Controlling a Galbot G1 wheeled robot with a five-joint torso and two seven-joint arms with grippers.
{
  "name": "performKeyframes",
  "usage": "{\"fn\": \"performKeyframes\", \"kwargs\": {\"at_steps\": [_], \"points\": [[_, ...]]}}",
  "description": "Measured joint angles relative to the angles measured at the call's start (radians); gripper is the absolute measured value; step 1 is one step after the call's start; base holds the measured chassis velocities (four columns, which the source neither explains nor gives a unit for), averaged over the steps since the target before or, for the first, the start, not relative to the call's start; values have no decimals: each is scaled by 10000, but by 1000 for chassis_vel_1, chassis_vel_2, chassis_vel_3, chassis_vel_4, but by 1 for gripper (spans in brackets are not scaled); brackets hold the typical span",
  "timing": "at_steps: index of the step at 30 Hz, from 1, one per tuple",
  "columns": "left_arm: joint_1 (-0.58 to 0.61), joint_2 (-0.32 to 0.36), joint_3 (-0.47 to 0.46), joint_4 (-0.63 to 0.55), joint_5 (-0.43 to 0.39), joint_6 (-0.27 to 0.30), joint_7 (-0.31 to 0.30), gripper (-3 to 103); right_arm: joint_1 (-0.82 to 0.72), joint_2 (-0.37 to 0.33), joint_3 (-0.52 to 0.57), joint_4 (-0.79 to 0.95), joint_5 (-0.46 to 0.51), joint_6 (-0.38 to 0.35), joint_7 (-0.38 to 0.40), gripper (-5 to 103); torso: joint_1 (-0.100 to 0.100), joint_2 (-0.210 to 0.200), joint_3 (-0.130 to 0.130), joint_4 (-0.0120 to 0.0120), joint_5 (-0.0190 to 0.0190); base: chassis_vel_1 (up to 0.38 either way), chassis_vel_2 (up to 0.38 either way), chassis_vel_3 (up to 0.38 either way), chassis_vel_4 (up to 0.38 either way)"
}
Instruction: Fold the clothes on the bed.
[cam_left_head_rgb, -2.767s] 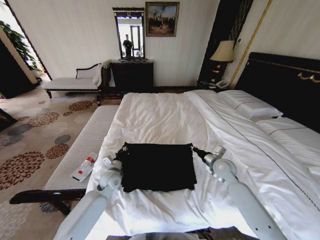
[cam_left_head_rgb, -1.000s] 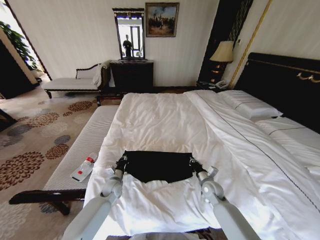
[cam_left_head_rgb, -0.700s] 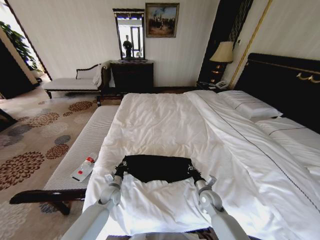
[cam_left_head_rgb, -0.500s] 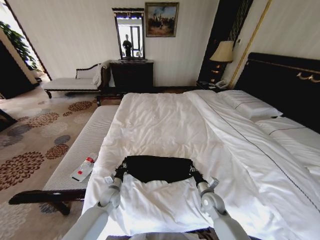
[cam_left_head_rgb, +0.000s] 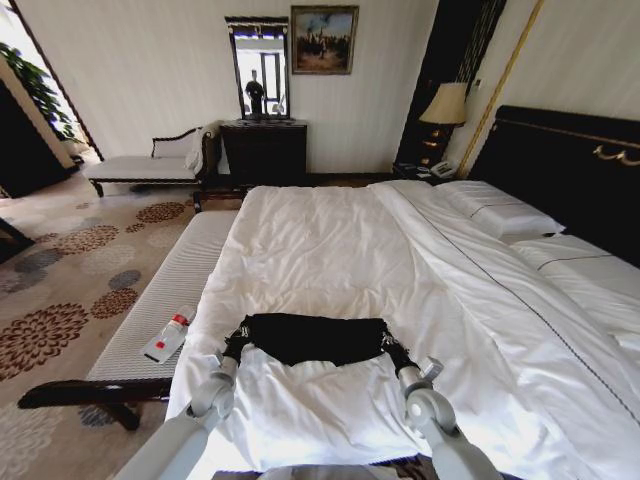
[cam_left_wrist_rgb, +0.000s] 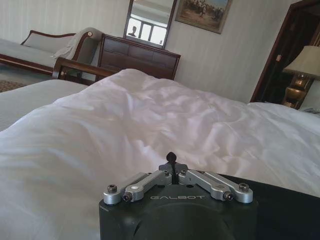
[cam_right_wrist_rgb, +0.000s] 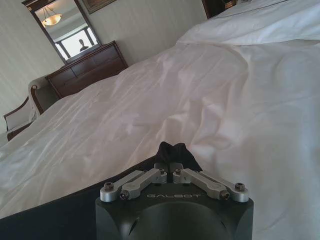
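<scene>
At the foot end of the bed (cam_left_head_rgb: 330, 240), on the white duvet, the black T-shirt (cam_left_head_rgb: 312, 338) lies as a narrow folded band stretched crosswise between the two arms. The left claw (cam_left_head_rgb: 237, 343) sits at the shirt's left end and the right claw (cam_left_head_rgb: 389, 347) at its right end, each with its fingers pressed together on a corner of the fabric. In the left wrist view the left claw (cam_left_wrist_rgb: 171, 159) tapers to a closed tip with dark cloth pinched in it, the duvet rising pale beyond. In the right wrist view the right claw (cam_right_wrist_rgb: 170, 156) is likewise closed, a small peak of black T-shirt (cam_right_wrist_rgb: 172, 150) bunched at its tip and more of the cloth trailing away beside the claw body. The duvet nearer the robot than the shirt is rumpled. Beside the bed on the robot's left, a long striped bench (cam_left_head_rgb: 170, 290) carries a small bottle (cam_left_head_rgb: 168, 334) with a red cap.
</scene>
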Motion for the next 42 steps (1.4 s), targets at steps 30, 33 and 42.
{"fn": "performKeyframes", "kwargs": {"at_steps": [30,33,42], "points": [[-3451,575,1953,328,-333,1357,-398,82,2257,-2529,-407,-784,-2362,-604,-182,84,4,-3,3,-1,7,0,0,0,0],[-4109,457,2533,997,-263,1286,-263,88,3012,-2721,-1046,-1571,-2632,-538,-323,89,4,-3,4,8,0,0,0,0,0],[-4808,73,3895,2022,-19,1089,113,100,4230,-2569,-2757,-3650,-4602,326,-864,100,5,-2,2,-3,5,0,0,0,0]]}}
